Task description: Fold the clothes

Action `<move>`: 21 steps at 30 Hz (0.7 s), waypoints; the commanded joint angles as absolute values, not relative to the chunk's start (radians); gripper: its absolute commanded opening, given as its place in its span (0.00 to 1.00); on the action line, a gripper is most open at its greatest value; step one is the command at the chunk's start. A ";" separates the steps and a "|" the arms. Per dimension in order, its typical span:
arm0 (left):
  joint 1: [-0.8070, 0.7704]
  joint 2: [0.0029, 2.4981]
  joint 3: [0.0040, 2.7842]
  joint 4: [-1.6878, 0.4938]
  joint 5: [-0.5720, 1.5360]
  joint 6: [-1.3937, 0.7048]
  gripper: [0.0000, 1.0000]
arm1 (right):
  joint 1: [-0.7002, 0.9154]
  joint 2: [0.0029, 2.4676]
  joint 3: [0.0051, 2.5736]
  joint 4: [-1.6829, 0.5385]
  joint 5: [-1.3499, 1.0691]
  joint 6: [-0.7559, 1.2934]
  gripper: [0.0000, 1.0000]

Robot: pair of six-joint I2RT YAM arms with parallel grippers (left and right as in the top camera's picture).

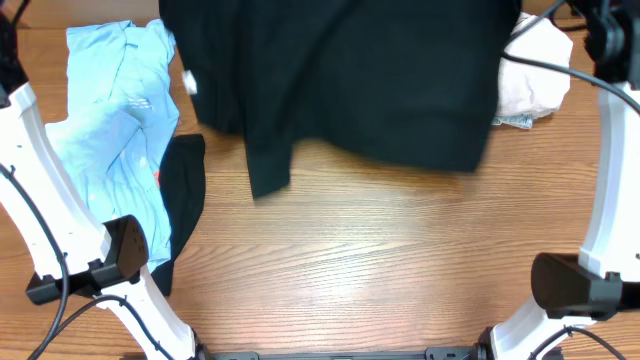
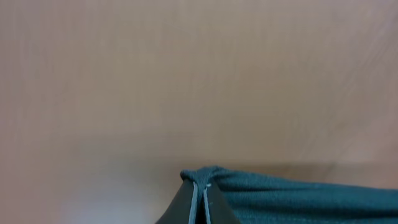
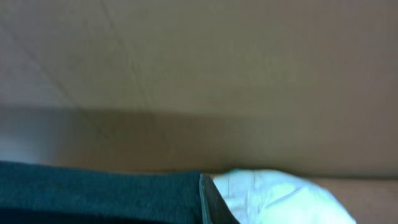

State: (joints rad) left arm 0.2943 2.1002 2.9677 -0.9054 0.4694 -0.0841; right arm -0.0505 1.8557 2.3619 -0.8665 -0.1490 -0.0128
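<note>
The large black shirt (image 1: pixel 340 70) hangs spread across the top of the overhead view, its lower edge and one sleeve dangling above the wooden table (image 1: pixel 380 260). A small white label (image 1: pixel 190 84) shows at its left edge. My left gripper (image 2: pixel 202 186) is shut on a bunched edge of the shirt (image 2: pixel 298 196), lifted above the table. My right gripper (image 3: pixel 208 193) is shut on another edge of the shirt (image 3: pixel 93 193); only one dark finger shows. Both grippers are hidden in the overhead view.
A light blue shirt (image 1: pixel 115 110) lies at the left, with another black piece (image 1: pixel 182 200) beside it. A pale beige bundle (image 1: pixel 535 70) sits at the back right and also shows in the right wrist view (image 3: pixel 280 196). Arm bases stand at both front corners.
</note>
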 commanded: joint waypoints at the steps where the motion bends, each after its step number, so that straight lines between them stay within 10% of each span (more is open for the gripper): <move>1: 0.332 2.082 2.981 -0.802 0.368 -0.120 0.04 | -0.090 1.806 2.392 -0.790 -0.024 -0.007 0.04; 21: 0.247 2.264 2.927 -1.336 0.389 0.072 0.04 | -0.092 2.145 2.395 -1.199 -0.171 -0.008 0.04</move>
